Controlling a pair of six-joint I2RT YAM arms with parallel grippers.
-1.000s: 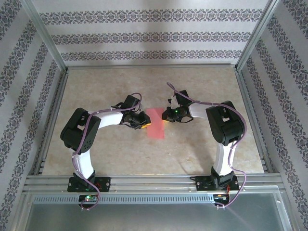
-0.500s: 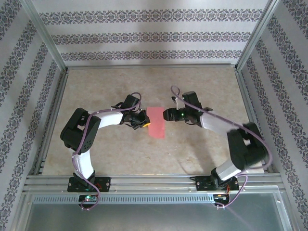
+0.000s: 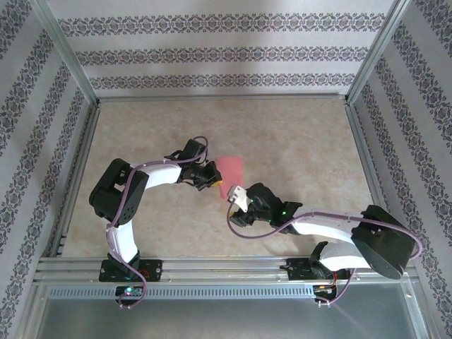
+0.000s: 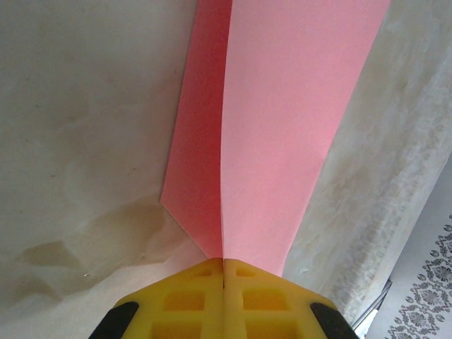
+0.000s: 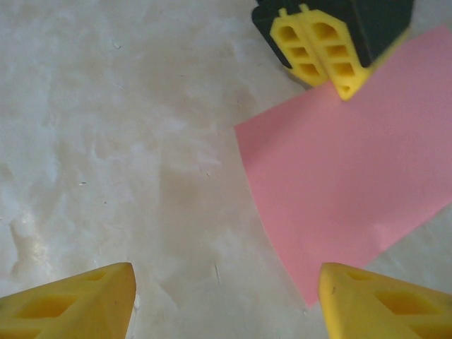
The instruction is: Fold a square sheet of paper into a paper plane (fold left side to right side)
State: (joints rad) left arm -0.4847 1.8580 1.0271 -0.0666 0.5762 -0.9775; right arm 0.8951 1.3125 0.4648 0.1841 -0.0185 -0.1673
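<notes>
The square sheet of paper point(image 3: 230, 169) is salmon pink and lies folded double as a narrow strip at the table's middle, without a plane's pointed form. My left gripper point(image 3: 214, 185) is shut on its left near edge. The left wrist view shows both layers point(image 4: 282, 106) running out from between the closed yellow pads point(image 4: 205, 282), one flap raised off the table. My right gripper point(image 3: 234, 202) sits just near of the sheet. Its fingertips point(image 5: 381, 296) stand wide apart and open over bare table, the paper's near corner point(image 5: 353, 183) by the right one. Beyond it, the left gripper point(image 5: 332, 78) pinches the paper's edge.
The beige marbled tabletop point(image 3: 304, 141) is bounded by aluminium rails point(image 3: 226, 267) at the near edge and patterned walls on the other three sides. The right arm's elbow point(image 3: 381, 244) lies low over the table's near right part.
The right arm let go at the paper's right side, opened its jaws and swung round to the near side. The left gripper stayed shut on the paper, which now sits slightly skewed.
</notes>
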